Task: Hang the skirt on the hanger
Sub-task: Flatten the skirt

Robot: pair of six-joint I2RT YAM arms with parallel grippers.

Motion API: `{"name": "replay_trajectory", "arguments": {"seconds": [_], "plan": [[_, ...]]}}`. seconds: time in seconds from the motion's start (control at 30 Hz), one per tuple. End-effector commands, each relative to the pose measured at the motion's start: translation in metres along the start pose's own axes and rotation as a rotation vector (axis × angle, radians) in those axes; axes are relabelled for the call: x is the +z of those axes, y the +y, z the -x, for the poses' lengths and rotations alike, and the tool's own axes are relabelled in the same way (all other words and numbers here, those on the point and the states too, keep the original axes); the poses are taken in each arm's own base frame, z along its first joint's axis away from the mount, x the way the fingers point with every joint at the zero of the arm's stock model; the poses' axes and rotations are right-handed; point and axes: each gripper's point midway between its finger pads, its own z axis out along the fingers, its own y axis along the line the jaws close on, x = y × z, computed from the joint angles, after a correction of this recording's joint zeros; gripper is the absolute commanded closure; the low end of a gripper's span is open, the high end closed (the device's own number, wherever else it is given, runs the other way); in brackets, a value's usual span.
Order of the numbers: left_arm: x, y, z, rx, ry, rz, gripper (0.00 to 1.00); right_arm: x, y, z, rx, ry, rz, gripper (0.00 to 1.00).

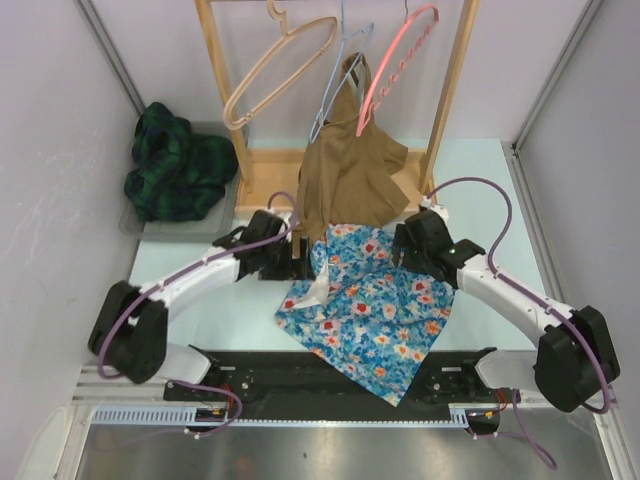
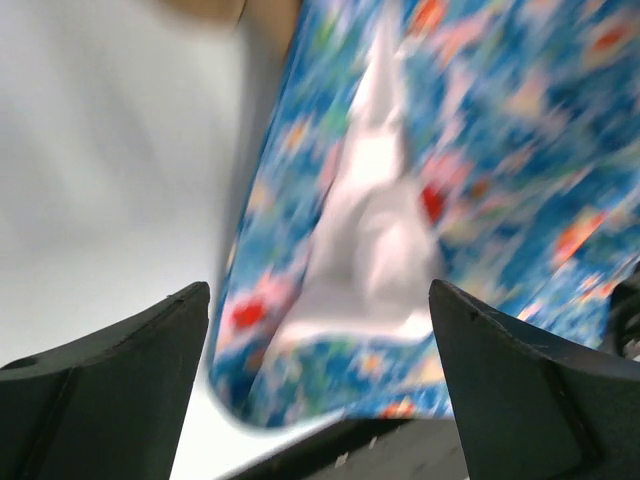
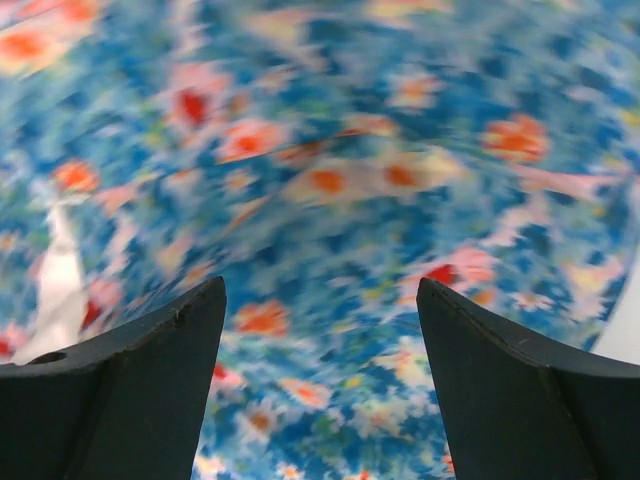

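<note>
Floral skirt [image 1: 365, 310] lies on table [image 1: 200, 310] — brown garment [image 1: 350, 175] hangs behind.

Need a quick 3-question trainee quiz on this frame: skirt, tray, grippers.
1. True or false: the blue floral fabric skirt lies on the pale table between the two arms, not on any hanger.
2. What sits in the grey tray at the far left?
A. a dark green plaid garment
B. a folded white towel
C. a spare wire hanger
3. Fill in: the jaws of the left gripper and the right gripper are both ____.

Key: 1 true; 2 A; 3 open.
</note>
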Motion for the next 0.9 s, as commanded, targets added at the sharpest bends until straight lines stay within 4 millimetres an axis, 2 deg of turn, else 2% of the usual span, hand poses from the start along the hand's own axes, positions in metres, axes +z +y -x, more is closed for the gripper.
{"name": "replay_trajectory", "arguments": {"seconds": [0.0,0.03,0.1,0.13,0.23,0.33,0.5,0.6,0.67,0.73,0.83,0.87], "plan": [[-0.027,0.018,-0.038,-0.069,0.016,0.074,0.05,0.015,-0.043,-0.003,0.171,0.027,-0.128,0.17],[-0.027,0.027,-0.056,-0.087,0.048,0.099,0.05,0.019,-0.049,-0.001,0.18,0.025,-0.149,0.17],[-0.032,0.029,-0.069,-0.138,0.046,0.097,0.05,0.026,-0.057,0.002,0.201,0.029,-0.168,0.16],[-0.029,0.035,-0.086,-0.185,0.075,0.109,0.06,0.033,-0.067,0.001,0.215,0.043,-0.201,0.16],[-0.028,0.039,-0.107,-0.238,0.103,0.096,0.06,0.041,-0.082,0.005,0.238,0.033,-0.259,0.16],[-0.027,0.041,-0.115,-0.245,0.109,0.09,0.06,0.042,-0.099,0.01,0.268,-0.001,-0.318,0.15],[-0.019,0.03,-0.119,-0.254,0.115,0.0,0.06,0.04,-0.129,0.028,0.327,-0.061,-0.374,0.12],[-0.013,0.031,-0.121,-0.263,0.115,-0.006,0.08,0.048,-0.145,0.028,0.329,-0.04,-0.385,0.11],[-0.009,0.032,-0.127,-0.269,0.144,-0.009,0.14,0.058,-0.143,0.027,0.326,-0.015,-0.341,0.11],[-0.006,0.034,-0.132,-0.273,0.159,-0.005,0.22,0.07,-0.145,0.016,0.292,0.037,-0.338,0.11],[-0.006,0.037,-0.139,-0.279,0.175,0.003,0.39,0.084,-0.13,0.011,0.27,0.071,-0.254,0.11],[-0.007,0.036,-0.139,-0.278,0.174,0.0,0.48,0.087,-0.125,0.011,0.269,0.077,-0.223,0.11]]}}
